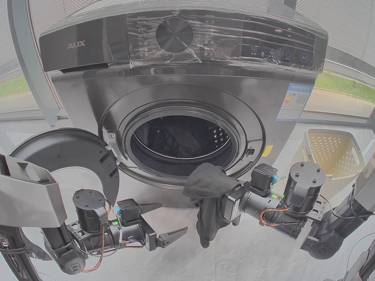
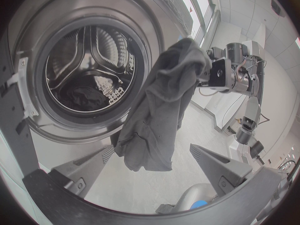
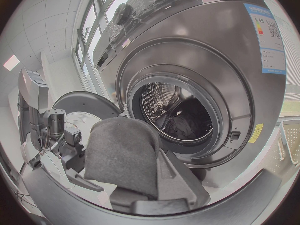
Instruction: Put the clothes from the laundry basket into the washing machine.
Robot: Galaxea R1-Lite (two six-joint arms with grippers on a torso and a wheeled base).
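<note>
Grey tile floor (image 1: 254, 254), washing machine (image 1: 156, 86) open just ahead of my right gripper (image 1: 228, 203), clamped on dark garment (image 1: 209, 182), left gripper (image 1: 172, 217) spread wide

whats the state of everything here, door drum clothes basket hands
washing machine door: swung fully open
drum: dark clothes lying inside
right hand: shut on the dark garment
dark garment: hanging before the opening, outside the drum
left hand: open, empty
laundry basket: no clothes in the part that shows
</note>
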